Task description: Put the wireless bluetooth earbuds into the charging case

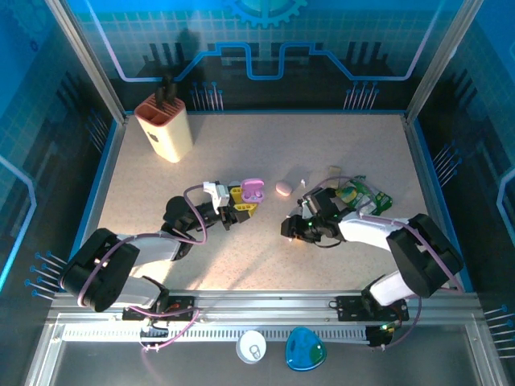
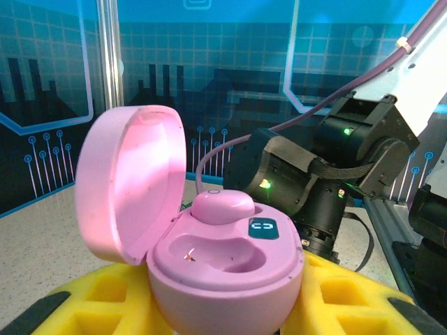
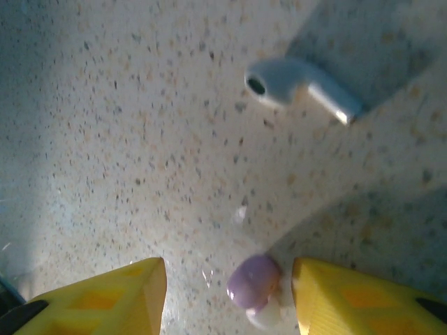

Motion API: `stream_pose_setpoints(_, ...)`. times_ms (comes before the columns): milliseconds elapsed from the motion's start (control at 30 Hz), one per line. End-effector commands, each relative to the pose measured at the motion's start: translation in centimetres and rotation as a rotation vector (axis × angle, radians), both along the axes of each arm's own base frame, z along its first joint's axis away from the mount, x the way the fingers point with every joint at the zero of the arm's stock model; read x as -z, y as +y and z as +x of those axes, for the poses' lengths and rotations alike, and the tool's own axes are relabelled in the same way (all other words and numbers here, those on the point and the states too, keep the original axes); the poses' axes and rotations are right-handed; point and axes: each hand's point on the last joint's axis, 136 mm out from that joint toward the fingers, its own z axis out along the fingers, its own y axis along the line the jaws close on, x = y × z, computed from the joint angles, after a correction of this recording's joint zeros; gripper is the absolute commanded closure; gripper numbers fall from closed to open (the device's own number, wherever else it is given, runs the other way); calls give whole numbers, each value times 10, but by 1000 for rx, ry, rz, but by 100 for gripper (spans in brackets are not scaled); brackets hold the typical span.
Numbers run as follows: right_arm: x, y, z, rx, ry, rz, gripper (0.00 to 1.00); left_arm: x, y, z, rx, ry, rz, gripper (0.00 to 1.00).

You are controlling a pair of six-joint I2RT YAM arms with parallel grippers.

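Your right gripper [image 3: 227, 271] stands open astride the lavender earbud [image 3: 253, 281] at lower centre, the bud nearer one finger. Centre the jaws before closing gently. Your left gripper [image 1: 241, 201] clamps the open pink charging case [image 2: 223, 262], mid-frame.

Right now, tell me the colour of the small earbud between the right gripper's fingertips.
The earbud is lavender; it shows best in the right wrist view.

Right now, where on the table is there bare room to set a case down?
Free: the far strip right of the cream holder; the near strip between the left arm and right arm. Crowded: the middle, around the pink case and green packets.
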Motion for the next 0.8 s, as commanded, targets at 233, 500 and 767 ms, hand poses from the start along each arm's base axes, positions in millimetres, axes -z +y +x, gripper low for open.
stream_pose_setpoints(233, -19, 11, 19, -82, -78, 10, 49, -12, 4, 1, -19, -31, -15, 64)
stream_pose_setpoints(500, -17, -22, 9, -48, -83, -224, 48, -11, 12, 6, -62, -34, -22, 64)
stream_pose_setpoints(767, -9, -33, 0, -151, -143, -610, 44, -10, 16, 10, -69, -24, -29, 64)
